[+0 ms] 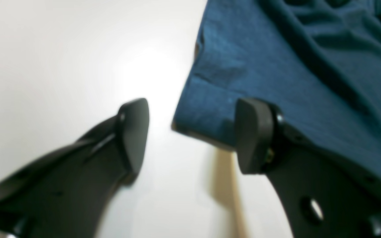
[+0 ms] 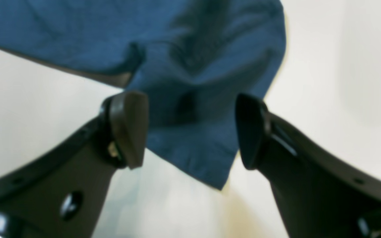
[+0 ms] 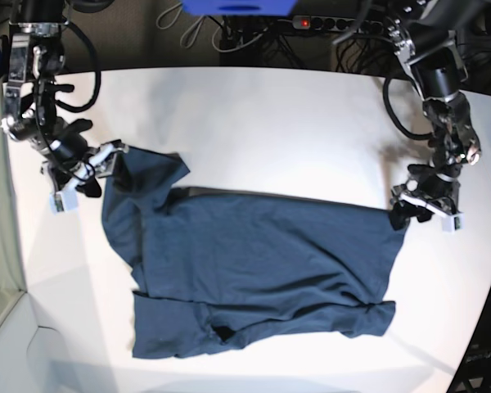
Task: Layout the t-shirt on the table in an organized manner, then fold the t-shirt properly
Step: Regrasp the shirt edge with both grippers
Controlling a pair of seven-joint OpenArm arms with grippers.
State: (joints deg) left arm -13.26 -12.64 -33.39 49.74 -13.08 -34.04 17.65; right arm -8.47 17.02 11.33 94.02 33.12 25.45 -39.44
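The dark navy t-shirt [image 3: 254,270] lies spread but wrinkled on the white table [image 3: 270,115], with one end doubled up towards the front. At the shirt's right corner, in the base view, my left gripper [image 3: 406,210] stands low. The left wrist view shows this gripper [image 1: 192,135] open, a hemmed corner of the t-shirt [image 1: 276,66] lying between its fingers over the table [image 1: 61,66]. My right gripper [image 3: 96,173] is at the shirt's far left corner. It [image 2: 190,132] is open too, and a corner of the t-shirt [image 2: 193,99] lies between its fingers, not clamped.
A power strip [image 3: 311,23] and cables lie beyond the table's back edge, beside a blue object [image 3: 237,6]. The table's rim curves round at the right front [image 3: 483,311]. Both arms reach down from the back corners.
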